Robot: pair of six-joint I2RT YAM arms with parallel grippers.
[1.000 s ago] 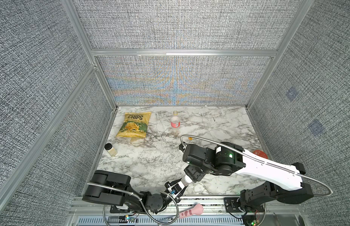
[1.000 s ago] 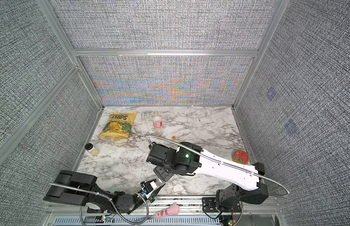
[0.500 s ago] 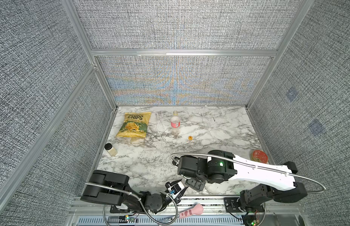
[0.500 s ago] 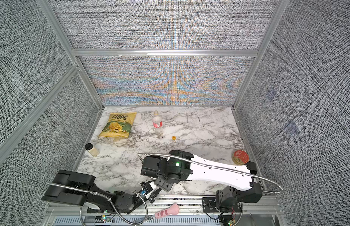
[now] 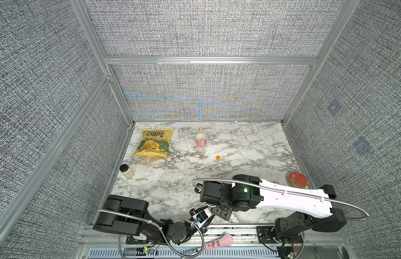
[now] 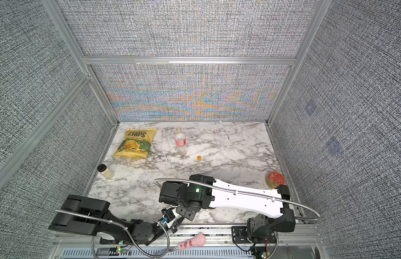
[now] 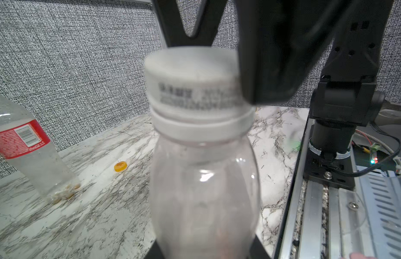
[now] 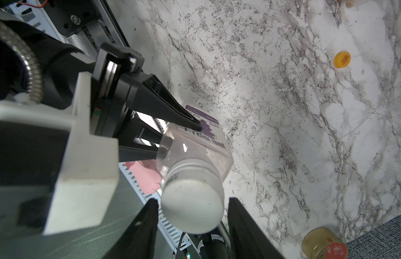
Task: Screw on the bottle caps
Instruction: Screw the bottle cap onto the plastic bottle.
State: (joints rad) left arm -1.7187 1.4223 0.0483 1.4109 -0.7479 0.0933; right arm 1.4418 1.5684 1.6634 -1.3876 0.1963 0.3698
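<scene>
step: tighten white cap (image 7: 190, 78) | left hand (image 8: 182, 140): grasping pink bottle (image 7: 204, 190), at bench (image 8: 285, 112) front edge | right hand (image 8: 191, 201): released, straddling cap end-on along bottle's axis (slim gaps both sides) | next, likely: clench, twist

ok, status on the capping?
Left gripper shut on short squarish pink-tinted plastic bottle. Right gripper open, fingers straddling wide white plastic cap on it. Small round orange-yellow plastic cap loose near tall uncapped red-label plastic bottle. Nothing blocking.
</scene>
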